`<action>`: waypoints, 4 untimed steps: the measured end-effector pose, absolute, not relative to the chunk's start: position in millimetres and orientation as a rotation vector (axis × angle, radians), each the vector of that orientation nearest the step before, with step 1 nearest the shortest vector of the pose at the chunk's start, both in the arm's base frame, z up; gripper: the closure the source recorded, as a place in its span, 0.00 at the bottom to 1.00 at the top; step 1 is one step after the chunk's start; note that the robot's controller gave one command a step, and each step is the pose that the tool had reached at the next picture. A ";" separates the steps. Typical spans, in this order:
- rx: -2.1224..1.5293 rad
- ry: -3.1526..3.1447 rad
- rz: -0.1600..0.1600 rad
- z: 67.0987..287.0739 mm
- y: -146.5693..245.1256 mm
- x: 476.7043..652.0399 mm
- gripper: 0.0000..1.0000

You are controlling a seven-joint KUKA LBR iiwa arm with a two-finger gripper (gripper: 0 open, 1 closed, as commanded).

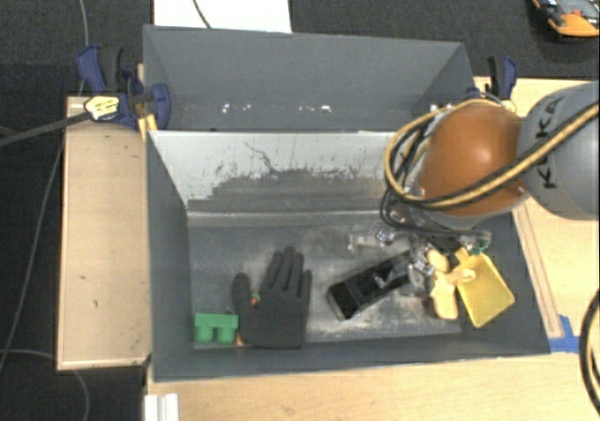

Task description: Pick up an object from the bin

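My gripper hangs low in the right half of the bin, under the arm's wrist. Just below it and to its left lies a black, oblong boxy thing, slanted, with its upper right end reaching under the gripper. A yellow flat thing with a paler yellow piece beside it lies at the gripper's lower right, close to the bin's right wall.
A black glove lies palm-down at the bin's front middle, fingers pointing to the back. A small green block sits in the front left corner. The arm's orange cover and cables hide the floor at the back right.
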State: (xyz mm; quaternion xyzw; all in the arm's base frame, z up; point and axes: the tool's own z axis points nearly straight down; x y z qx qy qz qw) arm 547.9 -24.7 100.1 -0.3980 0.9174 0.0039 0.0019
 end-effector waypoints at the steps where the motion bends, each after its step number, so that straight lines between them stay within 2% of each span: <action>1: -0.185 3.124 0.019 72.0 -136.3 479.8 0.00; 2: -1.572 2.705 -0.002 71.0 -35.5 505.8 1.00; 3: -1.738 2.602 0.001 70.7 -10.1 512.0 1.00; 4: -1.730 2.603 0.007 81.0 -6.7 511.0 1.00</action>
